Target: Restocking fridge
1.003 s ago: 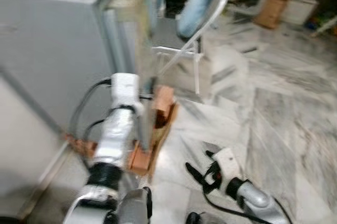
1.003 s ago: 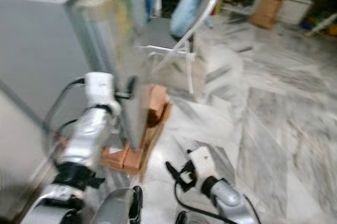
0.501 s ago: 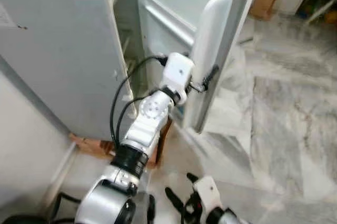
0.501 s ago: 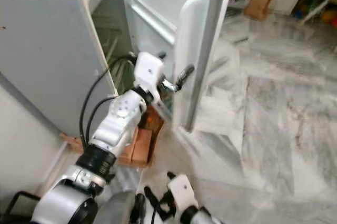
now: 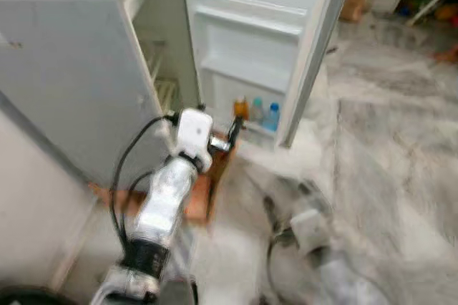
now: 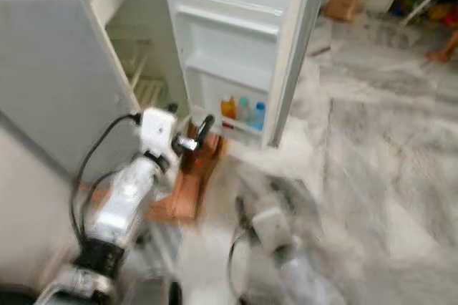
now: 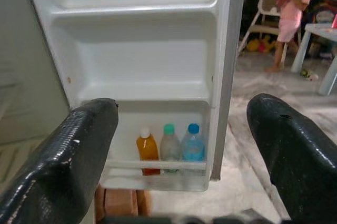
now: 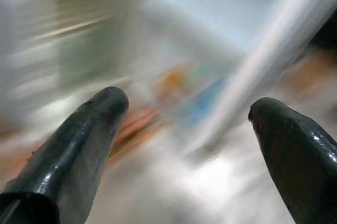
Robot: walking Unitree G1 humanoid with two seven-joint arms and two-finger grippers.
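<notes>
The grey fridge [image 5: 79,69] stands with its door [image 5: 265,40] wide open. Low down in the door's bottom shelf [image 7: 152,165] three bottles stand side by side: an orange bottle [image 7: 147,149], a clear bottle with a green cap [image 7: 169,145] and a blue bottle [image 7: 193,144]. The door shelves above them are bare.

The left claw [image 7: 179,145] is held up in front of the open door, near the bottom shelf. Its two black fingers [image 7: 68,161] are far apart and hold nothing.

The right claw [image 8: 184,145] hangs lower, over the marble floor [image 5: 386,147]. It looks blurry. Its fingers [image 8: 79,140] are also spread apart and hold nothing.

A person in pink [image 7: 292,13] stands far behind, near a white chair [image 7: 258,19].
</notes>
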